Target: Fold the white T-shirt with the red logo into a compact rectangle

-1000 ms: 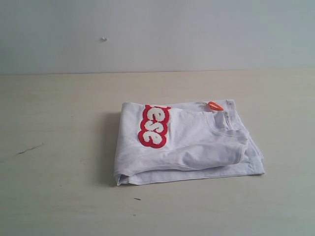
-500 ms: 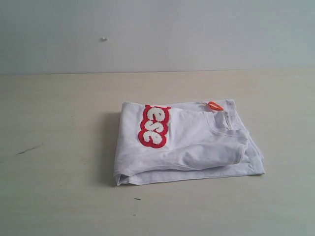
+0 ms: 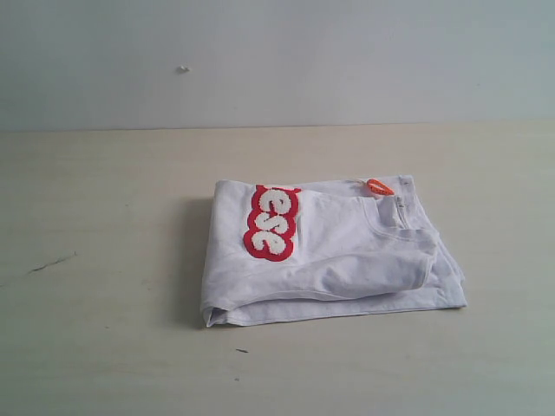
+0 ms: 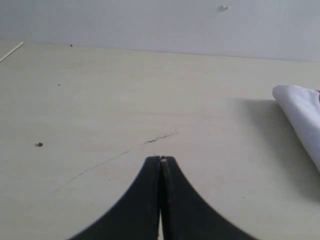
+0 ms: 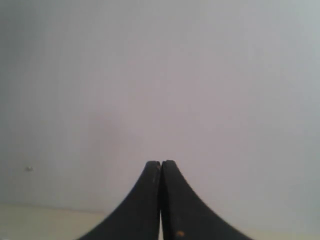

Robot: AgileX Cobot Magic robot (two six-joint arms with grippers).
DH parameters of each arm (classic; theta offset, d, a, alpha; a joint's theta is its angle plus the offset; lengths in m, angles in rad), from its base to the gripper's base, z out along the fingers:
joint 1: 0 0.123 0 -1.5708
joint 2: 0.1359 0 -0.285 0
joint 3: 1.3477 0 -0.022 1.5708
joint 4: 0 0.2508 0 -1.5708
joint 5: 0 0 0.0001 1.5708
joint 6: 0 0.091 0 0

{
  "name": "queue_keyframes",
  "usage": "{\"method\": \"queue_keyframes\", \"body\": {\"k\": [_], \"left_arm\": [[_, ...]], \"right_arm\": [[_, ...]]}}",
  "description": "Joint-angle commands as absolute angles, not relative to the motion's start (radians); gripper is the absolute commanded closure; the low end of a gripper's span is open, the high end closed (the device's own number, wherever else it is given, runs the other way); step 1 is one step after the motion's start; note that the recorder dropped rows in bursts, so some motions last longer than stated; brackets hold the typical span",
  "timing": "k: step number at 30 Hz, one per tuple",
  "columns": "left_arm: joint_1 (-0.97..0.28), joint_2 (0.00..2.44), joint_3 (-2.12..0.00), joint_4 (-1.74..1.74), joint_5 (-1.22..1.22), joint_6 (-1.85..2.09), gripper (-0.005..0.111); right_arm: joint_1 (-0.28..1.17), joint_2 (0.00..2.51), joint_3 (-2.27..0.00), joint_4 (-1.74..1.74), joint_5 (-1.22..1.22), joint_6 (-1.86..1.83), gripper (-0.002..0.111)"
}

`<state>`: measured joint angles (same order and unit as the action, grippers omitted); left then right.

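Left gripper (image 4: 161, 159): jaws pressed together, empty, poised over bare table (image 4: 100, 100); only a folded corner of the white T-shirt (image 4: 300, 112) shows in its view, well apart from the tips. Right gripper (image 5: 161, 162): likewise clenched on nothing, facing a plain pale wall (image 5: 160, 75), shirt not in its view. Exterior view: shirt lies folded into a rough rectangle slightly right of table centre, the red logo (image 3: 271, 223) on the left part of its top layer, orange neck tag (image 3: 379, 186) at the far edge.

Exterior overlooks the table (image 3: 104, 347); low left-wrist view shares the white T-shirt (image 4: 301, 116).
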<state>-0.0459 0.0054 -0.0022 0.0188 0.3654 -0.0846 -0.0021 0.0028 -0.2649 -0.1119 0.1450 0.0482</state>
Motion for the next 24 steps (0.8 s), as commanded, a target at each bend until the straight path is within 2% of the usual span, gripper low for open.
{"method": "queue_keyframes", "body": {"k": [1,8,10,14,24], "left_arm": [[-0.042,0.000,0.000,0.022,0.353,-0.081,0.107],[-0.042,0.000,0.000,0.022,0.353,-0.081,0.107],[-0.042,0.000,0.000,0.022,0.353,-0.081,0.107],[-0.042,0.000,0.000,0.022,0.353,-0.081,0.107],[-0.042,0.000,0.000,0.022,0.353,-0.081,0.107]], "right_arm": [[-0.008,0.000,-0.142,-0.130,0.125,0.028,0.108],[-0.008,0.000,-0.005,-0.130,0.114,0.084,0.108],[-0.008,0.000,0.000,-0.130,0.101,0.104,0.108],[-0.008,0.000,0.000,-0.110,0.256,0.106,0.108],[-0.008,0.000,0.000,-0.105,0.273,0.115,0.108]]}}
